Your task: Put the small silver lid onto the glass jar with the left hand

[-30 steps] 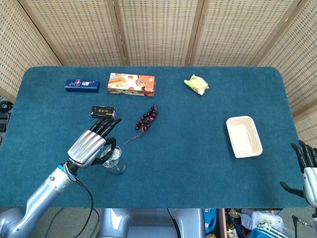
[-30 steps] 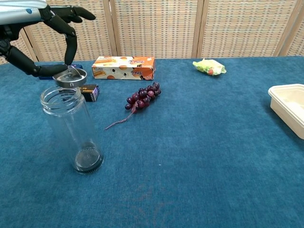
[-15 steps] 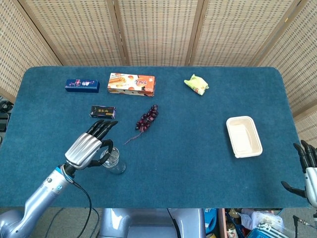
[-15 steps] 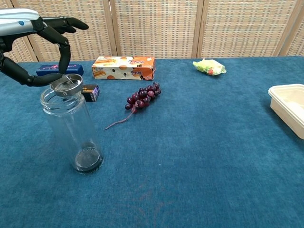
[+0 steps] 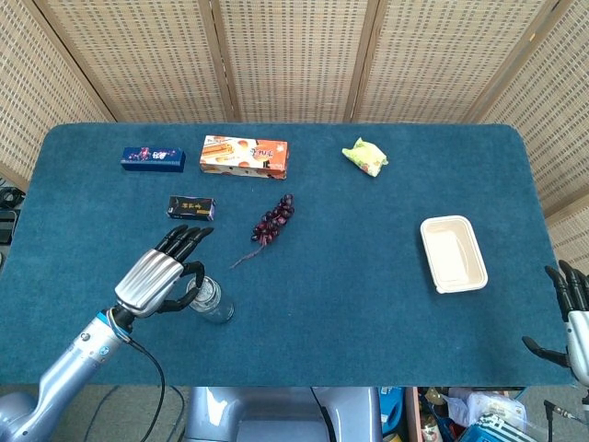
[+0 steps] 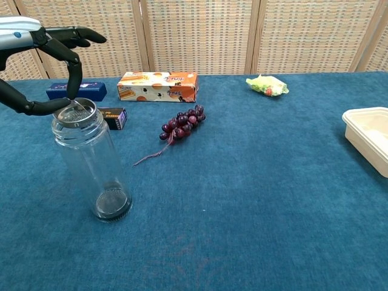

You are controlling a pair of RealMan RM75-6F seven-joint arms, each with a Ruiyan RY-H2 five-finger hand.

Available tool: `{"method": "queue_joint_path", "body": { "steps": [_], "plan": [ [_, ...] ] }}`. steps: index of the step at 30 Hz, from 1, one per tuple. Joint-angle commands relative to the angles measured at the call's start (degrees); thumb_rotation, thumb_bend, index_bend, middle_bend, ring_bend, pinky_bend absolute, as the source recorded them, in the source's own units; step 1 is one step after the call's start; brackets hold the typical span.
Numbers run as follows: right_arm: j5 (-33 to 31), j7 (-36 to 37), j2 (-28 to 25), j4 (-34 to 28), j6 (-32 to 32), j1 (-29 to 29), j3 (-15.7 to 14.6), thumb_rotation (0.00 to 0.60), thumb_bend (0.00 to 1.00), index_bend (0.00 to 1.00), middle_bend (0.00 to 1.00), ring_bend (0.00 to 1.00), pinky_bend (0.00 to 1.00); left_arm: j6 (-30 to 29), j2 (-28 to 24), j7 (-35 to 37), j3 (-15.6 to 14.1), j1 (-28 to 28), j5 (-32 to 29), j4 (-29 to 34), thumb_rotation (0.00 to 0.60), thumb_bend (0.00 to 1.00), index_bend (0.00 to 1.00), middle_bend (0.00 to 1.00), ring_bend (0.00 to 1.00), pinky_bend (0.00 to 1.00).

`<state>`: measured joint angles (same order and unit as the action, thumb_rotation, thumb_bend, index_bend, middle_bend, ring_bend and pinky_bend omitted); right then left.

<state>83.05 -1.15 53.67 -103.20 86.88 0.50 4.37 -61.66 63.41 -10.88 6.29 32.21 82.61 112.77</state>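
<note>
Blue table (image 5: 368, 276). Glass jar (image 6: 91, 163), upright, near left. Left hand (image 5: 156, 276) above jar mouth, thumb and a finger pinching small silver lid (image 6: 74, 112), which sits on the jar rim. Right hand (image 5: 571, 318), near right edge, fingers apart, holding nothing.

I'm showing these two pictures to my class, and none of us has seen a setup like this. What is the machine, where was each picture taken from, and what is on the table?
It is a two-armed robot with humanlike hands. One camera looks down from its head, the other forward from its chest. The left hand pinches a small silver lid at the mouth of an upright glass jar. The right hand waits open at the table edge. On the blue table lie grapes, an orange box, two small dark boxes, a green packet and a white tray.
</note>
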Motion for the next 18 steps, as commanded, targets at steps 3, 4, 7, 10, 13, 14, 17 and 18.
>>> {"method": "queue_joint_path", "body": {
  "steps": [3, 4, 7, 10, 13, 14, 17, 18],
  "plan": [
    [-0.06, 0.05, -0.05, -0.02, -0.12, 0.03, -0.01, 0.600, 0.00, 0.00, 0.00, 0.00, 0.00, 0.17, -0.09, 0.19, -0.29, 0.11, 0.27, -0.24, 0.600, 0.43, 0.59, 0.00, 0.00, 0.00],
    [-0.05, 0.07, -0.06, -0.03, -0.15, 0.05, -0.01, 0.600, 0.00, 0.00, 0.00, 0.00, 0.00, 0.33, -0.15, 0.21, -0.38, 0.15, 0.26, -0.20, 0.600, 0.43, 0.59, 0.00, 0.00, 0.00],
    [-0.06, 0.21, -0.11, -0.01, -0.11, 0.01, 0.00, 0.600, 0.00, 0.00, 0.00, 0.00, 0.00, 0.31, -0.26, 0.01, -0.59, 0.15, 0.49, -0.14, 0.600, 0.43, 0.59, 0.00, 0.00, 0.00],
    [-0.04, 0.33, -0.20, -0.03, -0.04, -0.04, 0.00, 0.600, 0.00, 0.00, 0.00, 0.00, 0.00, 0.18, -0.38, -0.63, -0.67, 0.11, 0.28, -0.20, 0.600, 0.43, 0.33, 0.00, 0.00, 0.00],
    [-0.02, 0.38, -0.31, -0.16, -0.03, -0.04, 0.01, 0.600, 0.00, 0.00, 0.00, 0.00, 0.00, 0.65, -0.57, -2.04, -0.84, 0.22, -0.82, 0.07, 0.600, 0.34, 0.02, 0.00, 0.00, 0.00],
    [-0.02, 0.39, -0.32, -0.20, -0.04, -0.05, 0.00, 0.600, 0.00, 0.00, 0.00, 0.00, 0.00, 0.69, -0.66, -2.15, -0.75, 0.27, -1.08, 0.14, 0.600, 0.30, 0.00, 0.00, 0.00, 0.00],
    [-0.07, 0.40, -0.33, -0.14, -0.06, -0.05, 0.00, 0.600, 0.00, 0.00, 0.00, 0.00, 0.00, 0.00, -0.72, -1.79, -0.49, 0.18, -0.83, 0.27, 0.600, 0.23, 0.00, 0.00, 0.00, 0.00],
    [-0.07, 0.42, -0.32, -0.13, -0.10, -0.04, -0.01, 0.600, 0.00, 0.00, 0.00, 0.00, 0.00, -0.45, -0.84, -1.36, -0.33, 0.08, -0.58, 0.31, 0.600, 0.23, 0.00, 0.00, 0.00, 0.00]
  ]
}}
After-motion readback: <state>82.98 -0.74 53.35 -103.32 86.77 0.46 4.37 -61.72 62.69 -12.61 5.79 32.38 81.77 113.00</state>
